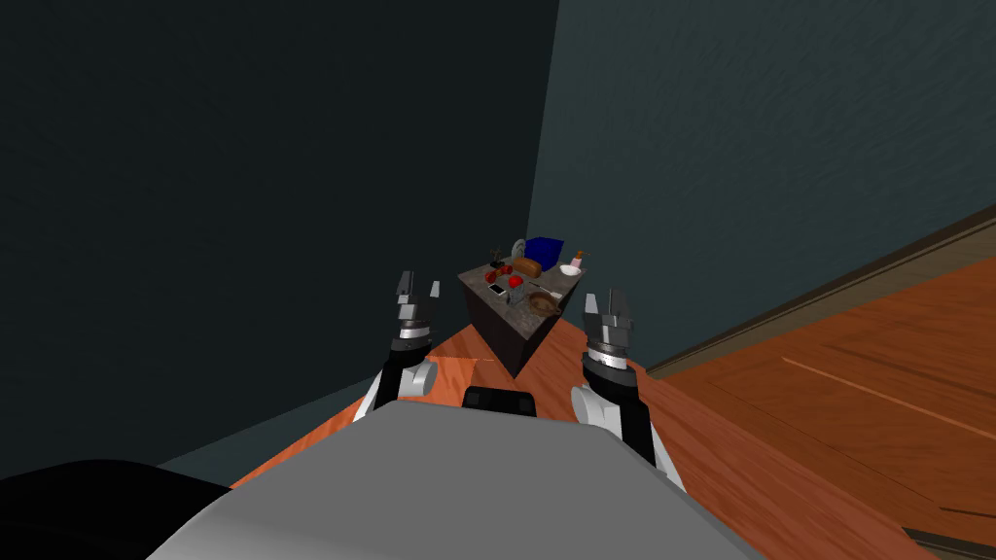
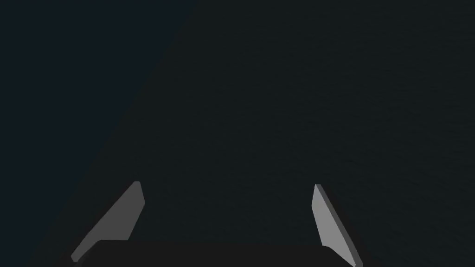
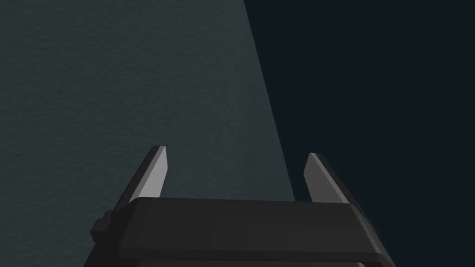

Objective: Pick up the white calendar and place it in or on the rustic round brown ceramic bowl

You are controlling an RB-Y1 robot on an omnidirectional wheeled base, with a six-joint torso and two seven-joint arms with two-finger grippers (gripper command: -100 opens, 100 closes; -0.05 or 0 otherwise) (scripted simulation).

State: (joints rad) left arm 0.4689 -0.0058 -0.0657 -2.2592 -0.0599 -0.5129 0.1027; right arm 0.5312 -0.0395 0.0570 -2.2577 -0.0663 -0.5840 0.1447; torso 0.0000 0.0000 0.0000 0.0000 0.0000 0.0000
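The small dark table (image 1: pixel 501 331) stands in the corner where the dark wall (image 1: pixel 243 194) meets the grey-green wall (image 1: pixel 778 146), ahead of both grippers and in line with the gap between them, well apart from either. One corner of the table points back toward the grippers. Open wood floor (image 1: pixel 827 408) lies between the grippers and the table's base and widens on the right gripper's outer side, bounded there by a dark baseboard (image 1: pixel 827 292) along the grey-green wall. On the left gripper's outer side, the floor narrows to a strip against the dark wall. The left gripper (image 1: pixel 416 289) is held forward and raised, forearm roughly level with the other. Its two fingers are spread apart with nothing between them, as the left wrist view confirms (image 2: pixel 226 185). The right gripper (image 1: pixel 607 303) is held in the same pose, fingers also parted and empty (image 3: pixel 235 151). The white calendar (image 1: pixel 497 289), a small flat white item too small to read, lies on the tabletop near the edge closer to the left gripper. The brown bowl (image 1: pixel 542 303) sits at the table's near corner, just beside the calendar toward the right gripper. A blue box (image 1: pixel 545 250) and a loaf (image 1: pixel 527 265) stand beyond them.
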